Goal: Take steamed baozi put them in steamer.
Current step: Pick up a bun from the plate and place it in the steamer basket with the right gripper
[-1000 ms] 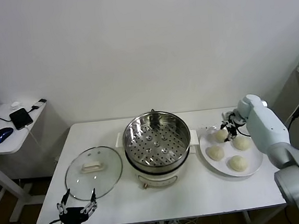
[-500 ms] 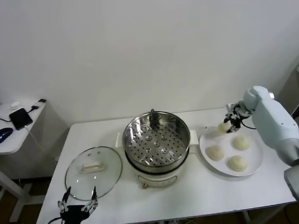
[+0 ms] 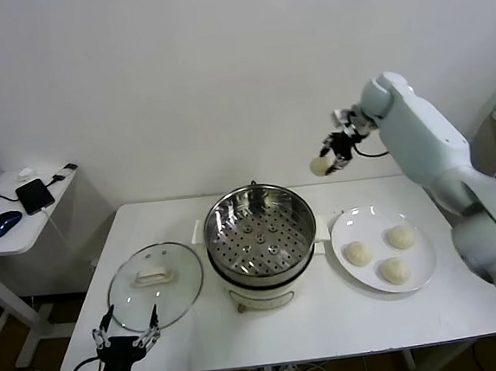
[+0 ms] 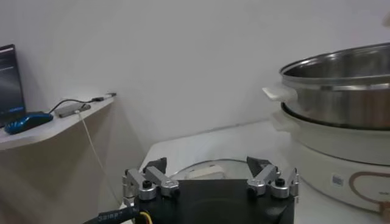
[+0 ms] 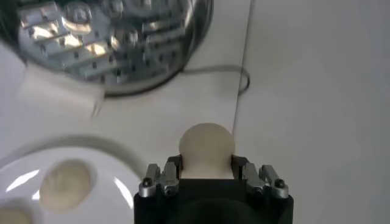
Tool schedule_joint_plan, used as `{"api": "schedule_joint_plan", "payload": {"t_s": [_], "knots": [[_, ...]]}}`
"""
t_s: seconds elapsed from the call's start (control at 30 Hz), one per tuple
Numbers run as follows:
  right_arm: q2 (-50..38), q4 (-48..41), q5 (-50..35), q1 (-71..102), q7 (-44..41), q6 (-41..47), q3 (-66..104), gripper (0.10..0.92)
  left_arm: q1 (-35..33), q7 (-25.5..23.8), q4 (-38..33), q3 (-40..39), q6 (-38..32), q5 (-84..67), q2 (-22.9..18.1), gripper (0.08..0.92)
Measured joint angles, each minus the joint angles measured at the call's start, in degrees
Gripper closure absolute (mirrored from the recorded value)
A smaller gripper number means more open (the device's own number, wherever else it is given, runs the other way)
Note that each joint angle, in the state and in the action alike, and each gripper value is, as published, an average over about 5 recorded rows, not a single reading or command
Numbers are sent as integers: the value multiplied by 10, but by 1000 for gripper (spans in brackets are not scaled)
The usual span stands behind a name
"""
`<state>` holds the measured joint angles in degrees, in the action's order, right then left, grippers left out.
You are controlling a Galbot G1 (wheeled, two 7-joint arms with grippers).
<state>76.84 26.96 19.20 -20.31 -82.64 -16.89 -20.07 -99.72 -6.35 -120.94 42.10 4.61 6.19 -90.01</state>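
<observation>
My right gripper (image 3: 327, 159) is raised high above the table, between the steamer (image 3: 259, 231) and the plate (image 3: 422, 271), and is shut on one steamed baozi (image 3: 319, 167). From the right wrist, that cream bun (image 5: 207, 148) sits squeezed between the two fingers, with the steamer (image 5: 109, 42) farther below. Three more baozi (image 3: 357, 253) (image 3: 400, 236) (image 3: 394, 270) lie on the white plate. The steamer's perforated tray holds nothing. My left gripper (image 3: 127, 342) hangs open, low at the table's front left corner, near the glass lid (image 3: 156, 285).
The glass lid with its cream handle lies flat left of the steamer. A side table (image 3: 7, 206) at far left carries a phone (image 3: 34, 195) and a blue mouse (image 3: 4, 223). A wall stands close behind the table.
My right gripper has lifted one baozi off the plate and carried it up and left toward the steamer. Three buns stay on the plate. The left arm has not moved.
</observation>
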Motion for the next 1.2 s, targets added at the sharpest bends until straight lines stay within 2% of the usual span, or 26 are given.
{"api": "schedule_joint_plan", "payload": {"t_s": [0.23,0.5,0.87,1.2], "knots": [[60,-24,-45,-32,-26,-142,-62,465,1,3,6,0,-1,1,-5,177],[95,-8,-42,-33,-27,-238,-121,465,5,3,11,0,-2,2,-8,177],[108,37,39,6,-4,-296,-132,465,5,5,10,1,2,3,-14,177],[118,40,106,42,56,-303,-130,465,7,5,13,-1,3,4,-18,177]]}}
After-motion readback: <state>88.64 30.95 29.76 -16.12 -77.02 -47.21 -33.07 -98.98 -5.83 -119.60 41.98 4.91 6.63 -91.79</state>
